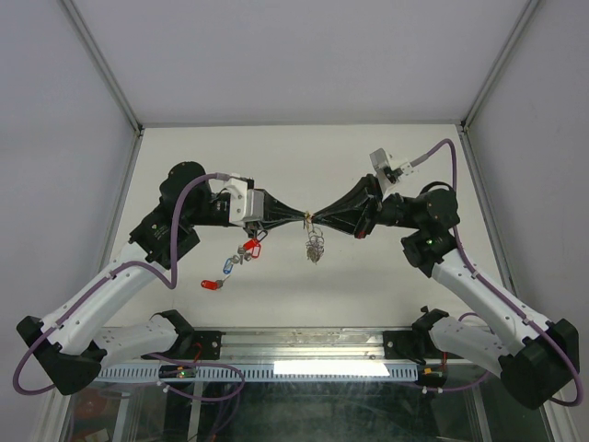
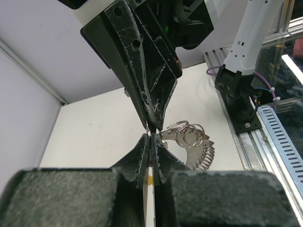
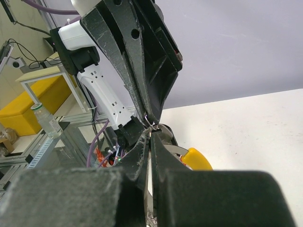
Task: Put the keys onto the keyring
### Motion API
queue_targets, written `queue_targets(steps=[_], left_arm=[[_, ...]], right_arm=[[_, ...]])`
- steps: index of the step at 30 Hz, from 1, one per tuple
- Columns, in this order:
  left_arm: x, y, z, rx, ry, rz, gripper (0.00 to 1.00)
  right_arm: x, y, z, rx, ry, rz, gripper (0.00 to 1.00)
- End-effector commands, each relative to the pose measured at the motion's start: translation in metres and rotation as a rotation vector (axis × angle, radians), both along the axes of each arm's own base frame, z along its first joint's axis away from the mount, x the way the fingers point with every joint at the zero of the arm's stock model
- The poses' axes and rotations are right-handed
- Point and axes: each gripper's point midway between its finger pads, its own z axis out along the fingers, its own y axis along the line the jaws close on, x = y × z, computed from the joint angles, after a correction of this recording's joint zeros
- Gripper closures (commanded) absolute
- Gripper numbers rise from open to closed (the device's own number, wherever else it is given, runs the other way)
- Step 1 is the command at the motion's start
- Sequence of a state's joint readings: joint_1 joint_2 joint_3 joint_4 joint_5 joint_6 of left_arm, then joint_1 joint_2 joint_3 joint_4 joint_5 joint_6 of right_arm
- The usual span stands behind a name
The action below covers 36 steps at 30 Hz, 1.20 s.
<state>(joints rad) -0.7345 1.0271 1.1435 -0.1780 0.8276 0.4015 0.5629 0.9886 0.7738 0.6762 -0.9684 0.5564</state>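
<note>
Top external view: the left gripper point(image 1: 301, 218) and right gripper point(image 1: 318, 218) meet tip to tip above the table's point(image 1: 386, 285) middle. Both are clamped tight on the keyring point(image 1: 309, 218), with a silver cluster of rings point(image 1: 315, 248) dangling below. Red- and blue-tagged keys point(image 1: 227, 266) lie left of centre.

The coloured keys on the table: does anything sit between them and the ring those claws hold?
Nothing visible does. The keys lie on the table near the left gripper; it and the right gripper pinch the keyring.
</note>
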Motion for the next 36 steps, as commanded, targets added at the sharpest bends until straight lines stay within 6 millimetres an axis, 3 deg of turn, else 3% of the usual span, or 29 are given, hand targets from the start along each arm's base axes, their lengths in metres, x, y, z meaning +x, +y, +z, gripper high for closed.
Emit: queue_targets(steps=[1,22,36], left_arm=[[-0.017,0.002,0.022,-0.054,-0.06,-0.063,1.0],[-0.019,0.001,0.021,-0.047,-0.051,-0.075,1.0],[-0.017,0.0,0.02,-0.044,-0.049,-0.077,1.0]], right_arm=[[-0.003,-0.005,0.022,0.068,-0.056,-0.036,1.0],[-0.005,-0.012,0.033,0.12,-0.072,-0.058,1.0],[0.003,-0.02,0.041,0.172,-0.049,-0.124,1.0]])
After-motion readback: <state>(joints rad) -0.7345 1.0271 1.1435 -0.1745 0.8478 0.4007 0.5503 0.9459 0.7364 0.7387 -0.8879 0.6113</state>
